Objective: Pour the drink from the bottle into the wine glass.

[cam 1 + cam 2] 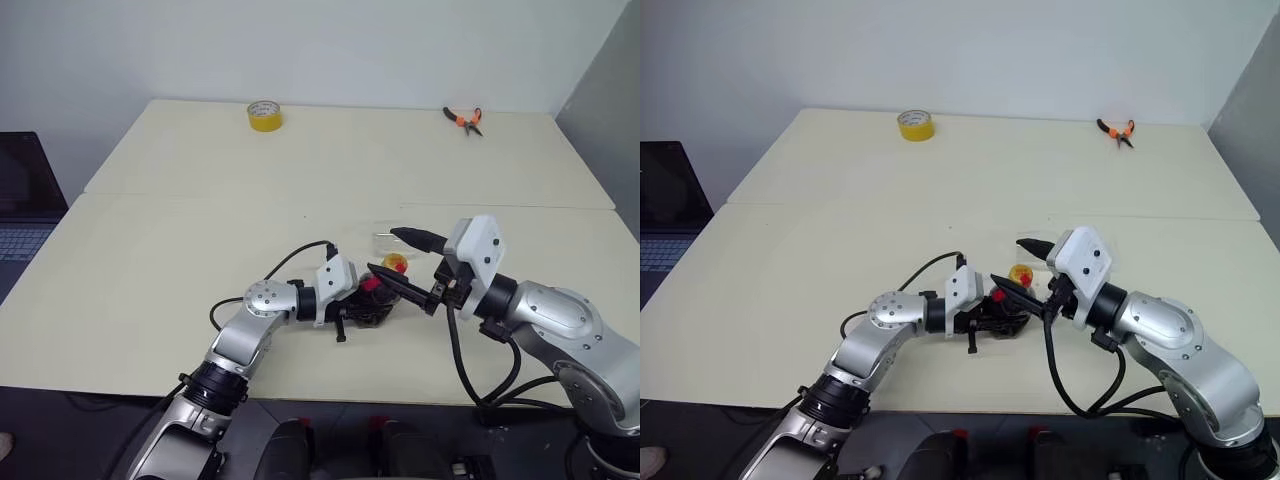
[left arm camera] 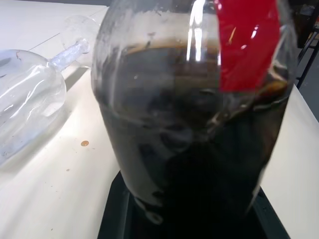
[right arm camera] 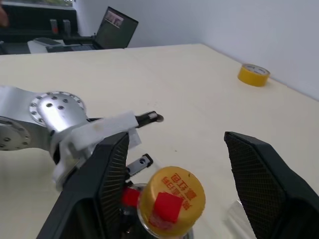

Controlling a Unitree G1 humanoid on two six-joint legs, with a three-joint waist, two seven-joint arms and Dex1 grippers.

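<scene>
My left gripper (image 1: 360,306) is shut on the belly of the bottle (image 1: 378,296), holding it upright low over the table (image 1: 180,250). The bottle is clear with a red label (image 2: 246,45) and a yellow cap (image 3: 172,199). The dark drink (image 2: 189,149) fills most of it. My right gripper (image 3: 177,142) is open, its two black fingers (image 3: 112,174) standing either side of the cap without touching it. The wine glass (image 2: 25,99) lies on its side on the table just beyond the bottle, its stem (image 2: 70,52) pointing away.
A yellow tape roll (image 1: 264,116) sits at the far left of the table and orange-handled pliers (image 1: 463,120) at the far right. A laptop (image 1: 25,200) stands off the table's left edge. A seam (image 1: 250,194) crosses the tabletop.
</scene>
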